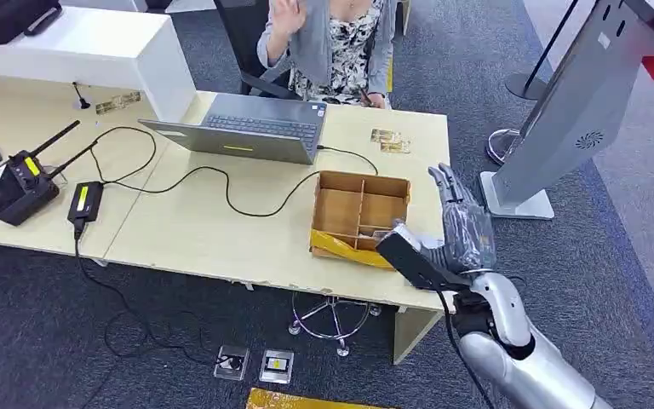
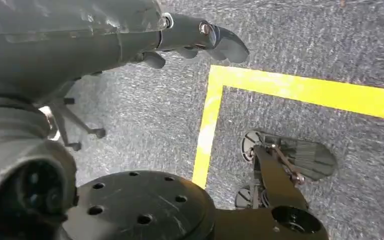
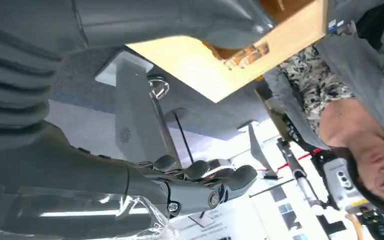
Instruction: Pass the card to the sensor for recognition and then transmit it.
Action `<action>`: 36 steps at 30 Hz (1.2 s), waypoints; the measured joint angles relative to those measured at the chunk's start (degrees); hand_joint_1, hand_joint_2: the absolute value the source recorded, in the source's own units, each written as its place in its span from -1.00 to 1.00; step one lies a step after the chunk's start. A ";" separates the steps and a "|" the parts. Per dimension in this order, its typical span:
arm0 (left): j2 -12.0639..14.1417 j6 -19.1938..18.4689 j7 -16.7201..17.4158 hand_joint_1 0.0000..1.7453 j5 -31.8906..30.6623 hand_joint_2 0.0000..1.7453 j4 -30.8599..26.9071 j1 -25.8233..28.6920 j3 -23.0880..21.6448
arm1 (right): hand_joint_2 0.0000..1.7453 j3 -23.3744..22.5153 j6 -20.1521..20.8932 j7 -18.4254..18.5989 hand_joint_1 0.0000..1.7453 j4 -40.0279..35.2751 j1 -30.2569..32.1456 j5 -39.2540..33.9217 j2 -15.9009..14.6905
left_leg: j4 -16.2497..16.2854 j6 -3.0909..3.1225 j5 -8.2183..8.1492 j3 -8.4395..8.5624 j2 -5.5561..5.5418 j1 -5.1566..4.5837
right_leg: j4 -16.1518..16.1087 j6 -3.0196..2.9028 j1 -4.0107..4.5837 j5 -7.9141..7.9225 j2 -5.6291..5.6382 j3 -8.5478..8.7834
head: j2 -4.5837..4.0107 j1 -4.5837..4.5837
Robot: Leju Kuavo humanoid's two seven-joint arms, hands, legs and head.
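Now my right hand (image 1: pixel 460 234) hovers with fingers (image 1: pixel 444 183) spread and nothing held just beside the compartmented cardboard box (image 1: pixel 359 220) on the desk (image 1: pixel 213 230), nearer the grey kiosk (image 1: pixel 562 119).

A pale wooden desk (image 1: pixel 179 230) stands on dark grey carpet (image 1: pixel 43 341) in an office. A white raised counter (image 1: pixel 77 51) sits at the desk's far left corner. An open grey laptop (image 1: pixel 247 128) rests near the desk's far edge, a black cable (image 1: pixel 213 175) trailing from it across the top. Black radio units with antennas (image 1: pixel 21 179) lie at the left end. A person in a grey cardigan (image 1: pixel 332 43) sits behind the laptop. A grey slanted kiosk stand (image 1: pixel 562 119) rises to the right of the desk. Yellow tape (image 2: pixel 300 90) marks the carpet, and a chair's chrome wheeled base (image 1: pixel 332 319) shows under the desk.
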 joint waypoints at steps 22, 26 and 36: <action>-2.36 4.77 3.67 -1.00 -1.38 -1.00 -0.07 -0.19 0.00 | 1.00 1.18 0.94 2.95 -1.00 1.88 7.36 15.71 7.19 | -0.01 0.00 0.00 -0.03 0.00 0.01 | -0.01 0.01 0.01 0.00 -0.02 0.00 | 0.00 0.00; -2.34 1.90 2.86 -1.00 -1.62 -1.00 -0.07 -0.22 0.00 | 1.00 1.16 2.27 2.41 -1.00 2.73 7.34 16.61 8.41 | -0.01 0.00 0.00 -0.04 0.00 0.01 | -0.01 0.01 0.01 0.01 -0.01 0.00 | 0.00 0.00; -1.36 0.50 2.40 -1.00 -2.19 -1.00 -0.04 -0.32 -0.02 | 1.00 1.00 4.35 1.22 -1.00 5.51 6.49 15.01 10.99 | -0.01 0.00 0.00 -0.04 0.00 0.01 | -0.01 0.01 0.01 0.01 0.00 0.00 | 0.00 0.02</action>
